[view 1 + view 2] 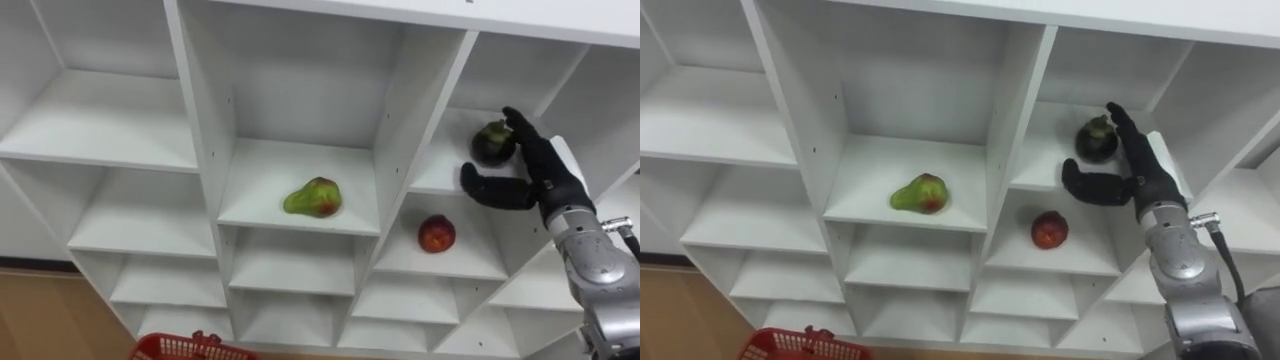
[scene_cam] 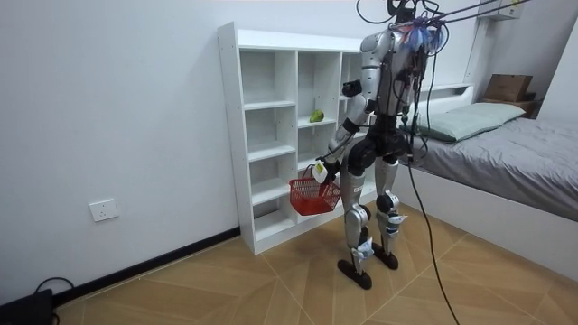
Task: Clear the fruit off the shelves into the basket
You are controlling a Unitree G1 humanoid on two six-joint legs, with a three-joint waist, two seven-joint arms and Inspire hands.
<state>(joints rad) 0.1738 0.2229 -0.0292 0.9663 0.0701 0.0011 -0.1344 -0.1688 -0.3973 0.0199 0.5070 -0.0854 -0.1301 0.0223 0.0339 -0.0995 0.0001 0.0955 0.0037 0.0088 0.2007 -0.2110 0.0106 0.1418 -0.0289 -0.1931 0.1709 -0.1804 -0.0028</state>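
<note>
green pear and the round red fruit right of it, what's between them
Only the closet's white upright divider panel, between the green pear and the round red fruit, in the left eye view.

Both eye views face the closet closely; the room view sees it from afar.

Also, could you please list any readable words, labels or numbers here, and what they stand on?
None readable.
The white closet and the red basket show no lettering.
Any print on the brown box in the room view is too small to read.
</note>
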